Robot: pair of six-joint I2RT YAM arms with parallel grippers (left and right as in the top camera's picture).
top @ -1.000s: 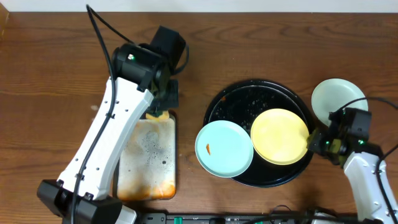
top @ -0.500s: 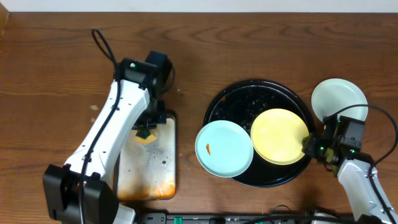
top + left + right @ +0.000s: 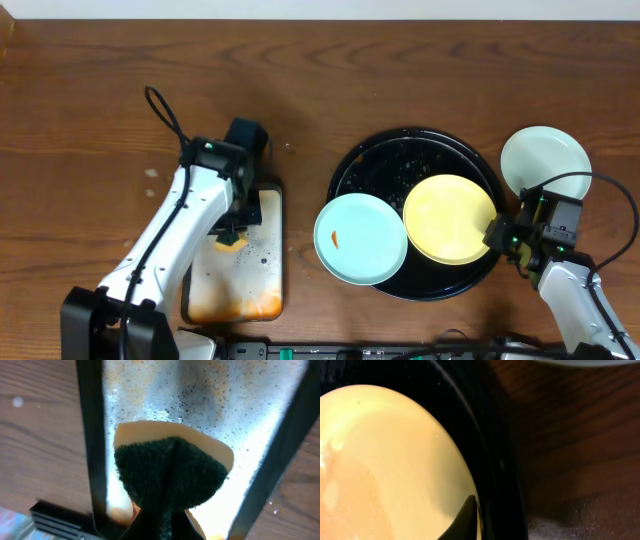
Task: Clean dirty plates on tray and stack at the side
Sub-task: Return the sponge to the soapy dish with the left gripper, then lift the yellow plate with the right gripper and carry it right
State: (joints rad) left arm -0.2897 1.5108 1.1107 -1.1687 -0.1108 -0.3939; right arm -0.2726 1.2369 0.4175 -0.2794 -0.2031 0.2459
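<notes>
Two plates lie on the black tray (image 3: 400,155): a pale yellow plate (image 3: 450,219) on its right side and a light-blue plate (image 3: 361,238) with an orange smear, overhanging its left rim. My right gripper (image 3: 497,237) is shut on the yellow plate's right edge. In the right wrist view one dark finger (image 3: 466,520) lies on top of the yellow plate (image 3: 395,460), just inside the tray's rim (image 3: 495,460). A third pale plate (image 3: 545,160) sits on the table right of the tray. My left gripper (image 3: 232,238) is shut on a green-and-yellow sponge (image 3: 170,475) over the soapy pan (image 3: 200,405).
The rectangular rusty, soapy pan (image 3: 240,275) lies left of the tray on the brown wooden table. The left arm reaches over the pan's left side. Cables run along the table's front edge.
The left gripper carried the sponge from the pan's far end toward its middle. The right gripper's jaws closed on the yellow plate's edge.
</notes>
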